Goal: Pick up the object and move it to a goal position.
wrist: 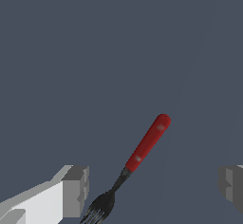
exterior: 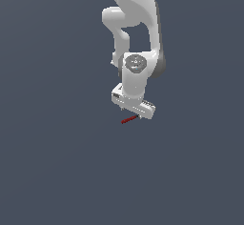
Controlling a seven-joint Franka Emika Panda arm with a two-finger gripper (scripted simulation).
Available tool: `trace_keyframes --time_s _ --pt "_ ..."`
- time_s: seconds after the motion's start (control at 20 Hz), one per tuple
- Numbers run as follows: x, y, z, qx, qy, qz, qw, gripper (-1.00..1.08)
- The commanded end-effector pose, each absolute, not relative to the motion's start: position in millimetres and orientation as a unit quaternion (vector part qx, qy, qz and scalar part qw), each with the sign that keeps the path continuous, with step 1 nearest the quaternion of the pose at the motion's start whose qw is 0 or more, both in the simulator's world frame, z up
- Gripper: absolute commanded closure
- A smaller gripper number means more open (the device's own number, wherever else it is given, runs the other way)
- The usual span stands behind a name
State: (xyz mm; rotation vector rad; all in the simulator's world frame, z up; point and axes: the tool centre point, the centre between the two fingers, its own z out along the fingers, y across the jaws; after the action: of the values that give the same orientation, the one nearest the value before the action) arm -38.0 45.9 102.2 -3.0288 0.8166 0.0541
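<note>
The white Panda arm (exterior: pixel 136 33) is reaching down from the top of the exterior view, with the gripper (exterior: pixel 133 110) hanging just above the flat grey-blue floor (exterior: pixel 57 162). The object (exterior: pixel 129 120) is lying on that floor directly under the gripper, showing there as a short red sliver with a dark tip, narrower than the white gripper body. The wrist view is resolving it as a small fork (wrist: pixel 137 163): red handle, black neck and black tines, lying at a slant. Two grey fingertips (wrist: pixel 76 190) are standing well apart in the wrist view, so the claw is spread wide, holding nothing. The fork is sitting between the fingers, nearer one than the other, touching neither. Handle is pointing away from the fingers; tines are lying closest to the camera.
</note>
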Motion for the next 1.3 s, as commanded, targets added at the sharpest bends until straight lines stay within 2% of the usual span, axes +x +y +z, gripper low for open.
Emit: trace_keyframes --time_s 0.0,1.25 --pt "-42 51 97 -0.957 0.291 0.016 0.002 -0.92" --pt "-75 85 58 -0.850 0.526 0.001 0.000 -0.92"
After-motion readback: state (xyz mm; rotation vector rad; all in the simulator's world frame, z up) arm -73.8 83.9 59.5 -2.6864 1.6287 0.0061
